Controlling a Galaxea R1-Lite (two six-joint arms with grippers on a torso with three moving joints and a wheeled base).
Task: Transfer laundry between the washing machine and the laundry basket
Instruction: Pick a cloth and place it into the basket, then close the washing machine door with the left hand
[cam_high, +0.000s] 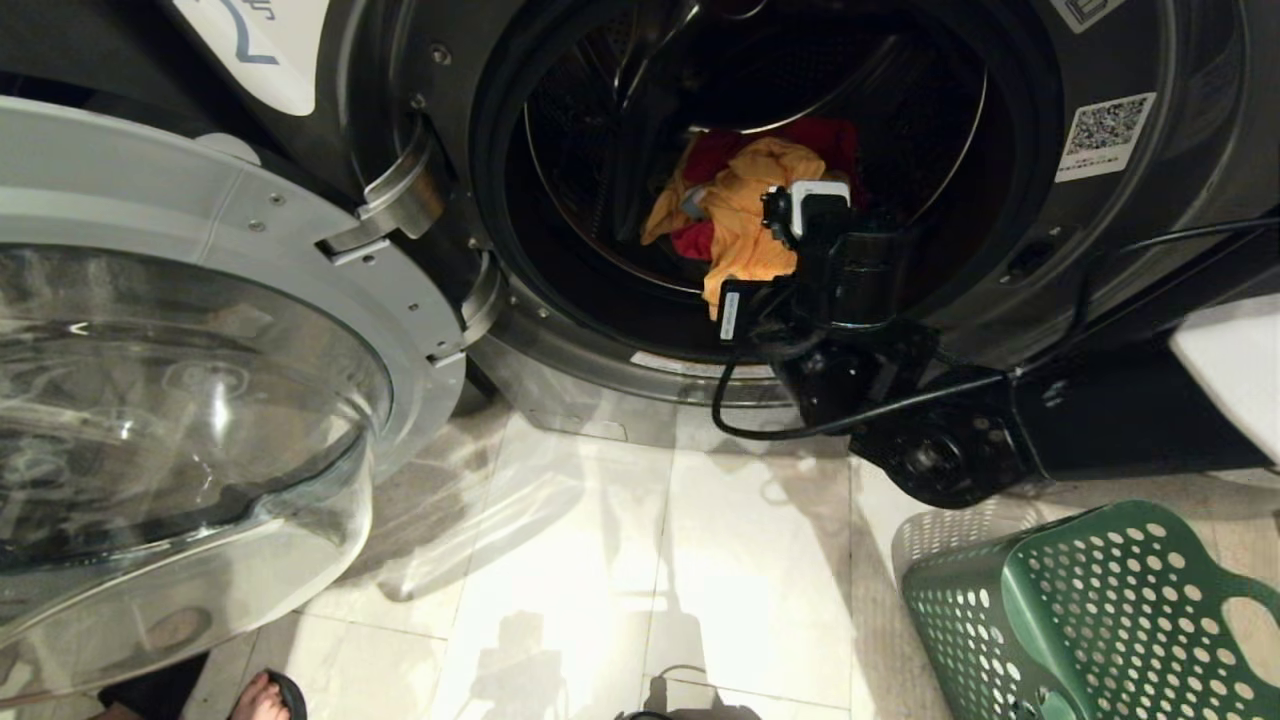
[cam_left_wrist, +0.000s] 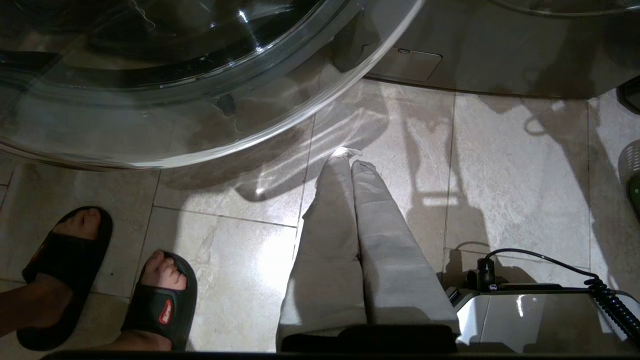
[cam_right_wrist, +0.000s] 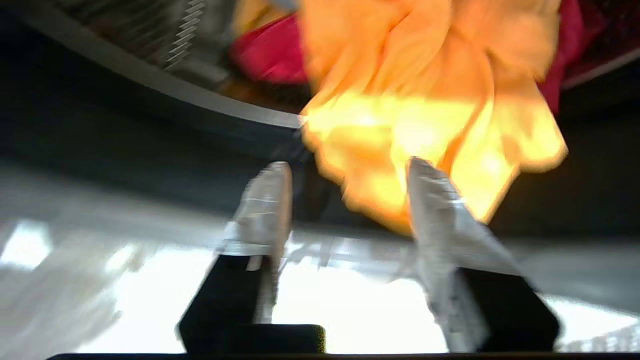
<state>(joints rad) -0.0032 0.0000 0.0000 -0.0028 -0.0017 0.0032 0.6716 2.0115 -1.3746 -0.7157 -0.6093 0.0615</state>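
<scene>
The right tool, half-wide and empty, should draw back out of the washing machine, leaving the orange cloth at 12 o'clock inside.

You have a glossy beige tiled floor underfoot, and on it a person's two feet in black slide sandals stand side by side.

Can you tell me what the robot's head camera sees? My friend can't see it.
The right gripper is at the open washing machine, near an orange cloth lying on red laundry. A green laundry basket waits on the tiled floor.
</scene>
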